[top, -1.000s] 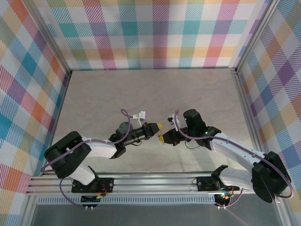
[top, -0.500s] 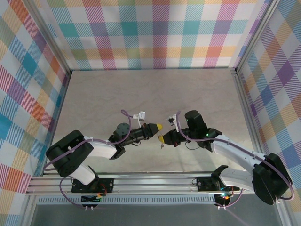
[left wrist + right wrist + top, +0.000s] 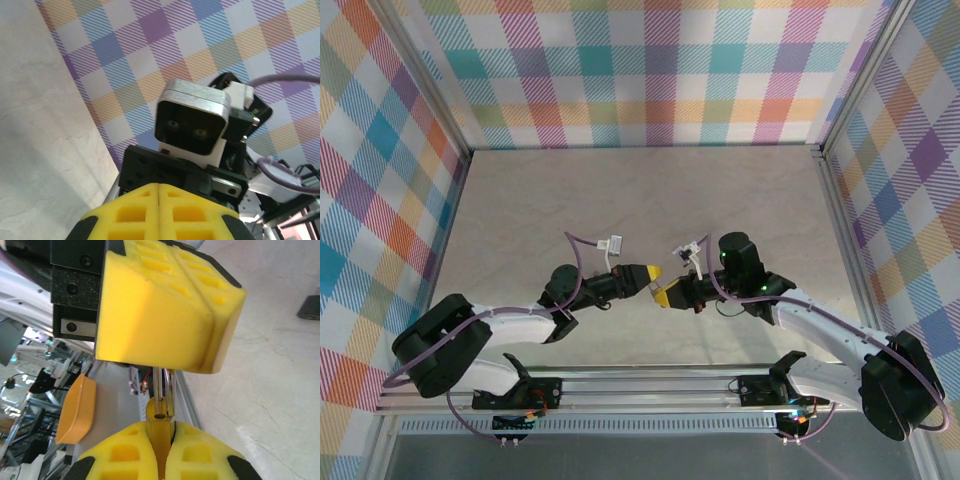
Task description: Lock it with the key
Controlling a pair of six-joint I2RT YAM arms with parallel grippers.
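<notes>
Right wrist — yellow padlock [image 3: 159, 416] pinched in right gripper [image 3: 160, 440], shackle [image 3: 157, 385] up to closed left gripper [image 3: 211, 322]; overhead, yellow fingertips [image 3: 656, 271] close together.

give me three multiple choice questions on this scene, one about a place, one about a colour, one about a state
1. Where over the table do the left gripper and right gripper meet?
A. around its middle
B. against the far wall
C. far-left corner

2. What colour are the finger pads?
A. blue
B. yellow
C. red

3. How is the right gripper?
A. wide open
B. shut on nothing
C. shut on a yellow piece with a metal shackle

Answers:
1 A, the top view shows the tips almost touching mid-table.
2 B, both wrist views show yellow foam.
3 C, the right wrist view shows the yellow piece pinched between its fingers.
</notes>
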